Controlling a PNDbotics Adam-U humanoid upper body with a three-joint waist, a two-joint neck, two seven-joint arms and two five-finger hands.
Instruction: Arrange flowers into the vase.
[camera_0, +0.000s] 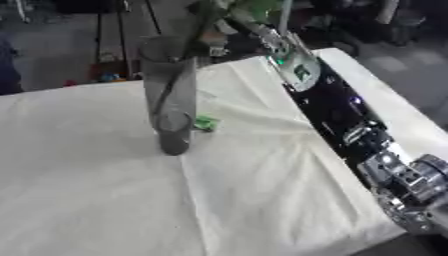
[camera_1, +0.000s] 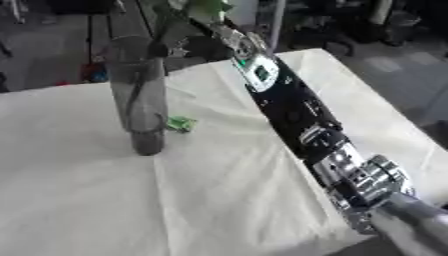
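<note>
A: What do we see on the table (camera_0: 105, 200)?

B: We see a white cloth (camera_0: 262, 190) spread over it, creased in long folds. A tall clear vase (camera_0: 171, 95) stands upright on the cloth, toward the far edge and left of the middle. Its base looks dark and thick.

A: And the flowers?

B: We make out green leaves (camera_0: 249, 9) above the vase's mouth, just past the table's far edge, and a dark stem (camera_1: 131, 107) running down inside the glass. We cannot make out any blossoms.

A: Which arm do we have working?

B: The right arm (camera_1: 293, 107). It comes in from the lower right corner and stretches across the cloth to the far edge, ending beside the vase's rim.

A: Is the right hand (camera_1: 197, 46) grasping the stem?

B: We cannot tell. The hand is a dark blur among the leaves at the vase's mouth, and we cannot see its grip.

A: Anything else on the cloth?

B: 1 small green scrap (camera_0: 206, 123), lying just beside the vase's base, on its right.
</note>
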